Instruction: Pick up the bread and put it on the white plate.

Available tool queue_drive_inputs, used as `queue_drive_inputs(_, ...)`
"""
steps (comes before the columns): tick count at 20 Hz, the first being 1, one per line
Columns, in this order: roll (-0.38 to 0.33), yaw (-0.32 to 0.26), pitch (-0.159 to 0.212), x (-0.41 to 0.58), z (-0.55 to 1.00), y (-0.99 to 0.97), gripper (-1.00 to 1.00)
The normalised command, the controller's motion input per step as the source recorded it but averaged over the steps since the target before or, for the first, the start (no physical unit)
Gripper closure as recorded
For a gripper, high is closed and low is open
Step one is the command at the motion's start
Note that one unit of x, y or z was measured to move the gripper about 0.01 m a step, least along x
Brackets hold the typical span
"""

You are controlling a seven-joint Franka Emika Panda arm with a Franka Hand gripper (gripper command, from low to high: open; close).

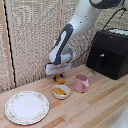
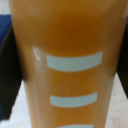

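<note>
Pale wooden planks make up the tabletop (image 1: 100, 107) beneath me, with woven reed blinds (image 1: 30, 35) hanging behind it. Taking the white plate (image 1: 27, 106) as my landmark: it lies flat near the front edge of the table, towards the exterior view's left, and its faintly patterned rim is bare. Just beyond the plate, towards the exterior view's right, sits a small white bowl (image 1: 61, 91) with a yellow food piece (image 1: 60, 91) inside it. Further from the plate on that same side stands a pink cup (image 1: 81, 82), close beside the bowl. Well apart from the plate, at the back of the table on the exterior view's right, is a black air fryer (image 1: 108, 52). My hand (image 1: 59, 74) hangs behind the bowl, further from the plate than the bowl is, with my white and grey arm (image 1: 75, 25) sloping up above it. The bread (image 1: 60, 78) shows as an orange-brown piece directly under my hand, low by the table, and whether it is resting on the wood or lifted clear I cannot tell. In the wrist view the bread (image 2: 67, 60) fills nearly the whole picture, orange with pale stripes across it, and my dark fingers (image 2: 7, 65) press close against its sides, so my grasp is clamped on it.
</note>
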Motion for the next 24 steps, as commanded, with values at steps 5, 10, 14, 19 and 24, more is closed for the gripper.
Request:
queue_drive_inputs(5,0.049,0.004,0.084,-0.065,0.9,0.25,1.0)
queue_drive_inputs(10,0.06,0.0,0.066,-0.216,0.67,0.62,1.0)
queue_drive_inputs(14,0.009,0.0,0.009,-0.411,0.32,0.84,1.0)
queue_drive_inputs(19,0.0,0.0,0.0,-0.461,0.21,0.88,1.0)
queue_drive_inputs(24,0.0,0.0,-0.002,-0.426,0.06,0.92,1.0)
